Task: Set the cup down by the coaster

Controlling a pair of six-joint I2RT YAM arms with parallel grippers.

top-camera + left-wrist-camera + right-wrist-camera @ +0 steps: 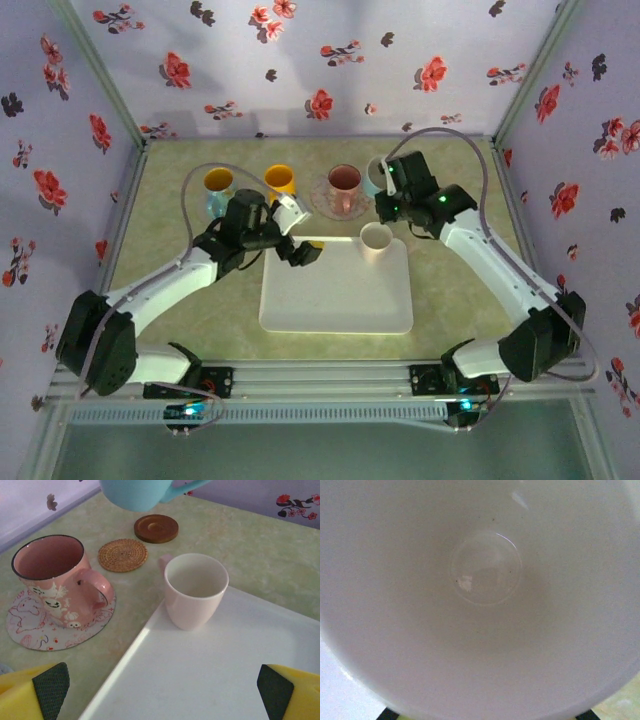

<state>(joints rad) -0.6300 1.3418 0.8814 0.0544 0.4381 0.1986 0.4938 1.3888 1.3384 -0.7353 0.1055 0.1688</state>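
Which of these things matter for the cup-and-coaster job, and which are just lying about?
In the job: teal cup, held in right gripper; wooden coaster; woven coaster.
Lying about: pink mug, pale cup, white tray, yellow cups.

Teal cup (140, 492): top cropped by the frame in left wrist view; from above, half hidden behind right gripper (385, 192). Right wrist: pale cup interior (485, 575), rim cropped, can't tell which cup. Left gripper's fingers (42, 692) cropped at the bottom edge. Printed coaster (30, 630) partly under pink mug (55, 580).
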